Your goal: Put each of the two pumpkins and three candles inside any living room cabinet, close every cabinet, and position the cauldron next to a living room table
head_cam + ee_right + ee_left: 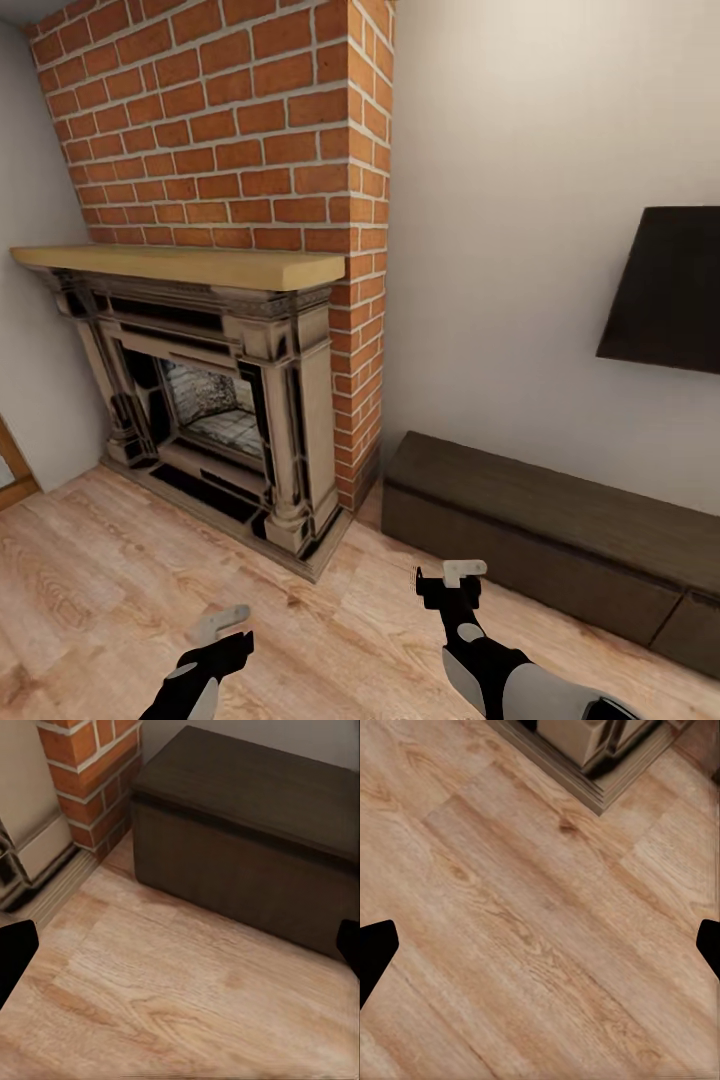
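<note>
Facing: you look at a fireplace [215, 400] at about 10 o'clock, brick chimney [230, 120] above it, pale wooden mantel [185, 265] across its top; grey wall [520, 200] to its right
Cabinet: the cabinet [540, 540] lies at 4 o'clock, long, low and dark brown, against the wall just beside the brick; its fronts look closed; its flat top is bare
Screen: a dark panel [670, 290] hangs on the wall above the cabinet, at 3 o'clock
Floor: light wood planks [100, 580] run under both arms
Left tool: your left tool [222, 625] hangs at 7 o'clock over the floor; its black fingertips [376, 945] sit at opposite edges of the left wrist view, spread wide apart, nothing between them; the fireplace base shows beyond
Right tool: your right tool [458, 575] hovers at 5 o'clock, near the cabinet's front; its fingertips [15, 949] stand wide apart too, holding nothing; the cabinet's end and the brick corner lie ahead of it
</note>
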